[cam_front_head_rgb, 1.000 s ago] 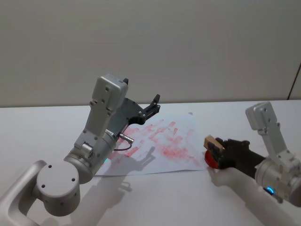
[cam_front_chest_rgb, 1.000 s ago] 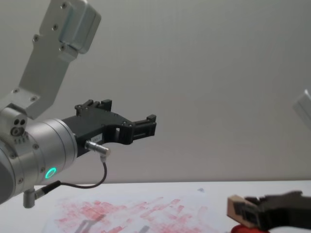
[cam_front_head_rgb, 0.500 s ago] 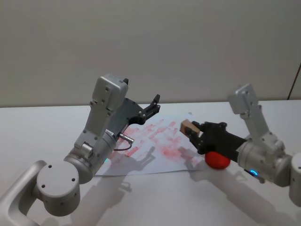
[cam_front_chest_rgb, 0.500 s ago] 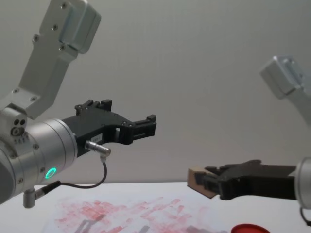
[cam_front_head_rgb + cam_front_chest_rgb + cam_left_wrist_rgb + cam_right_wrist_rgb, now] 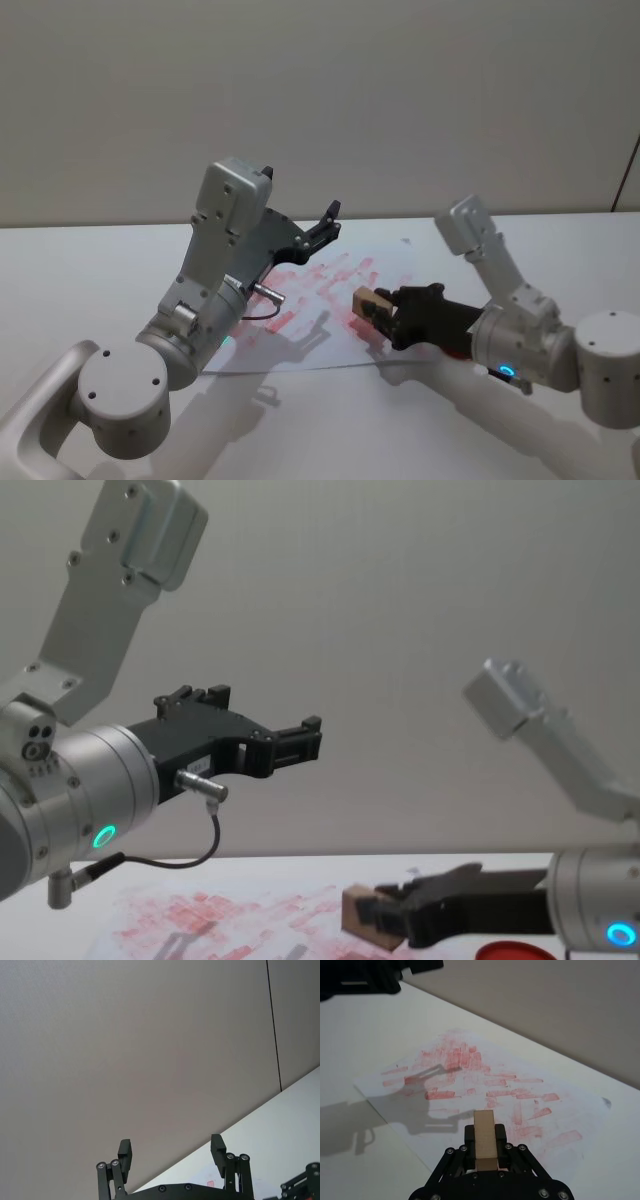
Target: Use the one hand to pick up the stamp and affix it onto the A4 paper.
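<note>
The stamp (image 5: 370,302) is a pale tan wooden block held in my right gripper (image 5: 378,310), which is shut on it. It hangs low over the near right part of the A4 paper (image 5: 330,330), a white sheet smeared with red prints. The right wrist view shows the stamp (image 5: 485,1141) between the black fingers, above the paper (image 5: 485,1085). From the chest view the stamp (image 5: 362,923) sits just above the paper (image 5: 200,920). My left gripper (image 5: 328,222) is raised above the paper's far left, open and empty, and its fingers (image 5: 125,1152) stand apart.
A red round ink pad (image 5: 515,951) lies on the white table (image 5: 90,270) to the right of the paper, partly behind my right arm (image 5: 520,335). My left arm (image 5: 215,280) rises over the paper's left edge.
My right gripper has carried the stamp left from above the ink pad to over the paper. The left arm has not moved.
</note>
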Motion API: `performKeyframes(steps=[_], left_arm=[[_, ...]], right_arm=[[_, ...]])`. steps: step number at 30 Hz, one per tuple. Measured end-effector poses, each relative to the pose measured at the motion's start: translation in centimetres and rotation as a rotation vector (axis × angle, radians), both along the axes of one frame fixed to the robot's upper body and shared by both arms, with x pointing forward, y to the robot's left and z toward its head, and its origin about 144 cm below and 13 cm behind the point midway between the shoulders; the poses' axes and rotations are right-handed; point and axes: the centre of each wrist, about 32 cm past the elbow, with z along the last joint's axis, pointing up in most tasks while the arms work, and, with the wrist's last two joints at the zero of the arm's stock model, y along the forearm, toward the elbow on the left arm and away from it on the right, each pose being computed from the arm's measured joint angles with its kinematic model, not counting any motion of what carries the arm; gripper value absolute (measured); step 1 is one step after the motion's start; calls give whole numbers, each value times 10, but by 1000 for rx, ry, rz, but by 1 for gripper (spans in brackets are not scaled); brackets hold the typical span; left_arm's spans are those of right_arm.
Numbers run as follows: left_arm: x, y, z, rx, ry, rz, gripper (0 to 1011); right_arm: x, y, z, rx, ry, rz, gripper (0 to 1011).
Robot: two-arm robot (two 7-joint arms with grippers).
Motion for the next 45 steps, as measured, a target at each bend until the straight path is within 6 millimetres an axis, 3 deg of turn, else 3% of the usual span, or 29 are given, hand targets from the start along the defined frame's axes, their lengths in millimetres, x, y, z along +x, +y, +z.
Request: performKeyframes(steps=[17,30,37,45], left_arm=[[0,0,0,0,0,0,1001],[0,0,0,0,0,0,1001],[0,0,0,0,0,0,1001],[0,0,0,0,0,0,1001]], right_arm=[[22,18,-19,-50,76,55,216],[21,22,-22,-45,42,61,216],[18,21,-10,-13,-21,53,216],[8,8,16,52,-139,6,216]])
